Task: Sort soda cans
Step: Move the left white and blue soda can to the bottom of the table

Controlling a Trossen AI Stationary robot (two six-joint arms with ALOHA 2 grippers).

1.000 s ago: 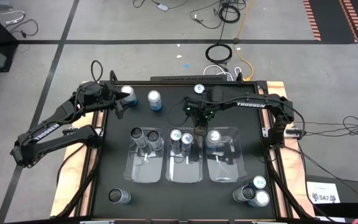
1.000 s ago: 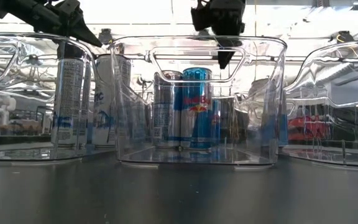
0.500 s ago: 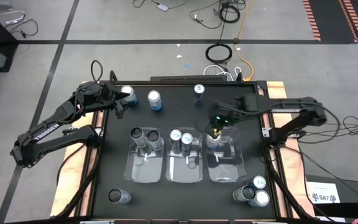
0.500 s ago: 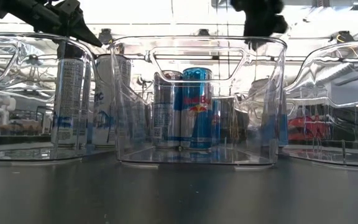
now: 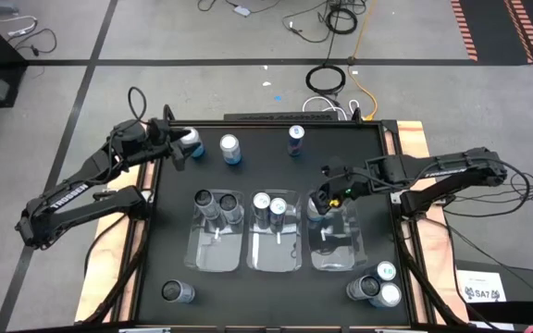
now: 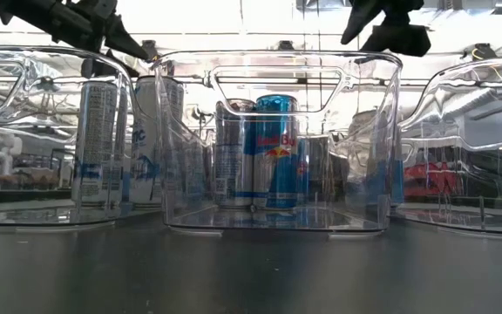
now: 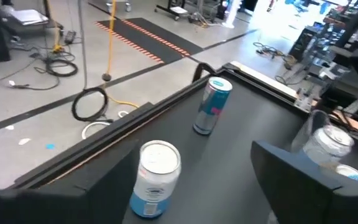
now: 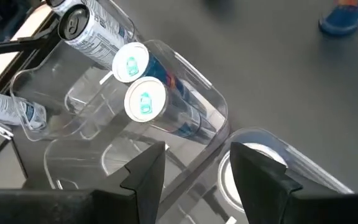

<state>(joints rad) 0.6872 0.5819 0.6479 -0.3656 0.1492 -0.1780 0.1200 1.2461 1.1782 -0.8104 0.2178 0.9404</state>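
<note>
Three clear bins stand side by side mid-table. The left bin [image 5: 213,250] holds two dark soda cans [image 5: 216,205]. In the middle bin [image 5: 276,250] are two blue cans [image 5: 270,205]. One white-topped can [image 5: 316,213] stands in the right bin [image 5: 339,248]. My right gripper [image 5: 319,195] hovers open above that bin's far end, nothing between its fingers [image 8: 146,169]. My left gripper [image 5: 179,148] is open at the far left, beside a silver can [image 5: 191,139]. A white-and-blue can [image 7: 156,179] and a blue can [image 7: 211,106] stand ahead of it.
Loose cans stand at the table's near corners: one at the near left [image 5: 179,292], three at the near right [image 5: 378,283]. The bins' tall clear walls [image 6: 277,139] fill the middle of the table. The table's raised far edge [image 7: 166,106] runs close behind the far cans.
My right gripper has swung from above the middle bin's far end toward the table's right edge, to above the right bin's far end. It rolled about its own axis and the arm drew back. My left gripper has tipped up slightly in place.
</note>
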